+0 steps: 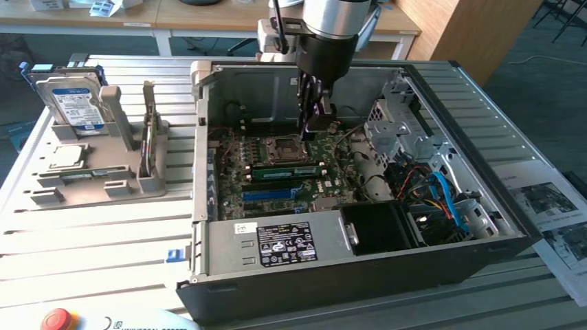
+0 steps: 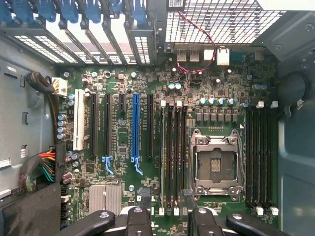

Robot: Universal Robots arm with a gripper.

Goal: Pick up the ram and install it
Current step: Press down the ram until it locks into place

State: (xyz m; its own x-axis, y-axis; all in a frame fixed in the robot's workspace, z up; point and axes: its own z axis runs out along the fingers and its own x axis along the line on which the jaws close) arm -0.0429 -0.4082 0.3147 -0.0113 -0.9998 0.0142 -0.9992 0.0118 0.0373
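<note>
Tool (image 1: 317,125) hangs inside the open PC case (image 1: 367,282), just above the motherboard and close beside the CPU socket (image 1: 280,146). Jaws partly open, released, nothing held.

Ram (image 1: 284,172): green stick standing on edge in a memory slot just beside the socket, on the side toward the power supply (image 1: 275,244). It is clear of the tool.

Exterior view adds what lies well away from the socket, outside the case. A grey fixture (image 1: 137,184) sits on the slatted surface (image 1: 92,234), with a hard drive (image 1: 73,103) upright in it and a CPU chip (image 1: 64,157) lying flat.

Wrist view looks straight down on the board. Black fingers (image 2: 138,219) are parted with bare board between them. The socket is bare, pins showing. A blue expansion slot (image 2: 137,125) lies beyond the memory slots from the socket. Looking straight down, I cannot tell which slot holds the ram.
</note>
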